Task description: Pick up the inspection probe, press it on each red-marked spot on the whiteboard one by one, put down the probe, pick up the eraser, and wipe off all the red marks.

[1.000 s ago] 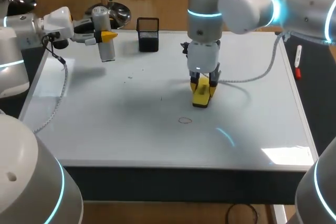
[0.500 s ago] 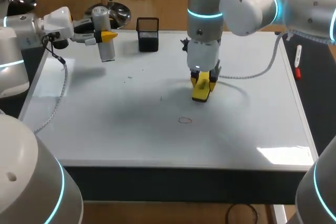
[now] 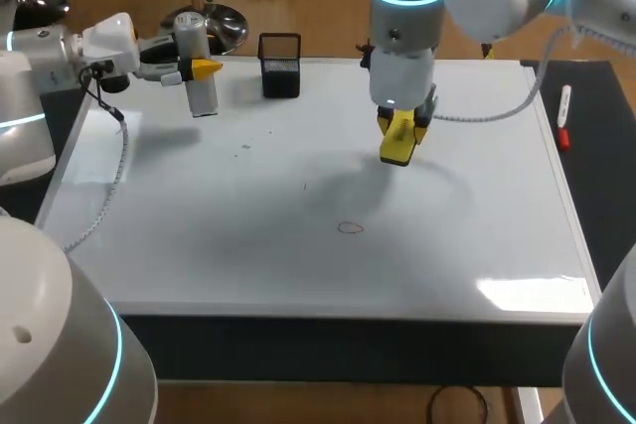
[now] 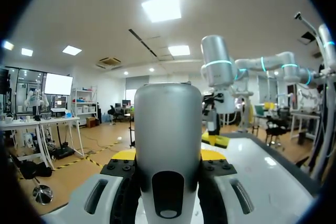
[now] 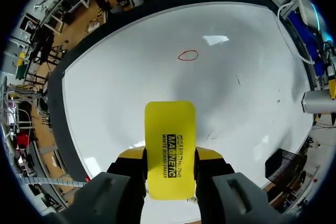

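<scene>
Right gripper (image 3: 401, 126) has lifted off the board and swung toward the far side in the last second, carrying the flat yellow rectangular eraser (image 5: 169, 129) with it; its fingers are clamped on the eraser's two long edges. You now have it hanging above the white glossy whiteboard (image 3: 199, 235), well apart from the one small red oval outline (image 3: 350, 227) I can see, which is unwiped, near the board's middle on the near side. My read: the wipe isn't finished, so the eraser needs to come back down over that oval. Left gripper (image 3: 195, 69) hasn't shifted: it sits over the far left corner, closed around the grey upright cylindrical probe (image 3: 202, 91), so the probe has not been put down. Writing: the eraser's face carries black printed lettering, which I won't quote; nothing else on the table shows legible text. Also present: a black mesh pen cup (image 3: 280, 65) at the far edge and a white-and-red marker (image 3: 563, 116) just off the right edge.
</scene>
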